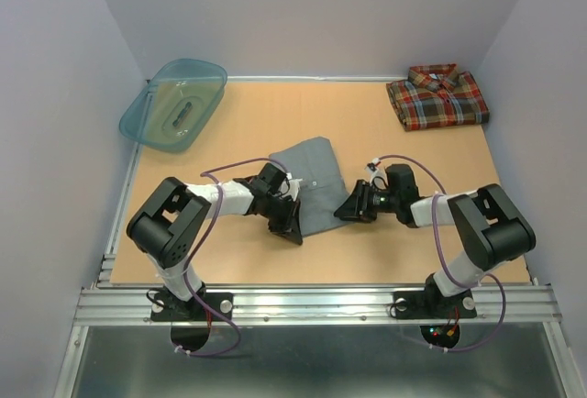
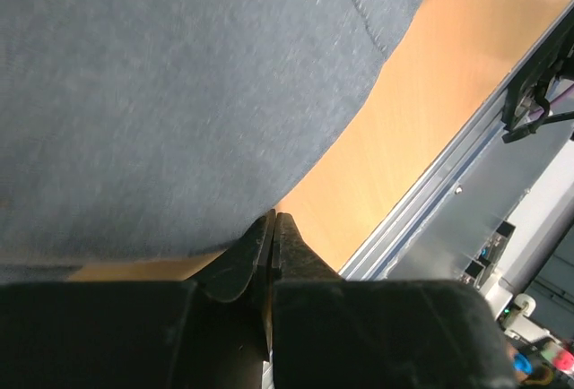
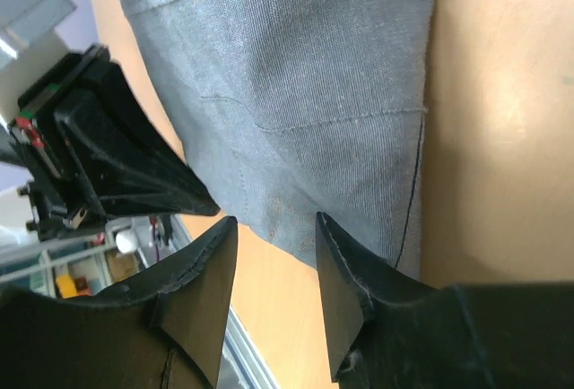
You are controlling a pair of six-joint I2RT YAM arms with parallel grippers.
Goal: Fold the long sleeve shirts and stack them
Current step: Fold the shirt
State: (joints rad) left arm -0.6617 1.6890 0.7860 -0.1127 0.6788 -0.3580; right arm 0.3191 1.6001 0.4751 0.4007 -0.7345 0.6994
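The plain grey shirt [image 1: 316, 178] lies folded at the table's middle. It also fills the left wrist view [image 2: 179, 93] and the right wrist view [image 3: 296, 93]. The plaid shirt [image 1: 437, 97] lies folded at the far right corner. My left gripper [image 1: 292, 229] is shut, its tips [image 2: 273, 220] touching the grey shirt's near left edge; no cloth shows between the fingers. My right gripper [image 1: 345, 211] is open, and the shirt's near right corner lies in line with the gap between its fingers [image 3: 276, 228].
A teal plastic basin [image 1: 174, 105] leans at the far left corner. The table's metal front rail [image 1: 312, 302] runs on the near side of both grippers. Grey walls close in the left, right and far sides.
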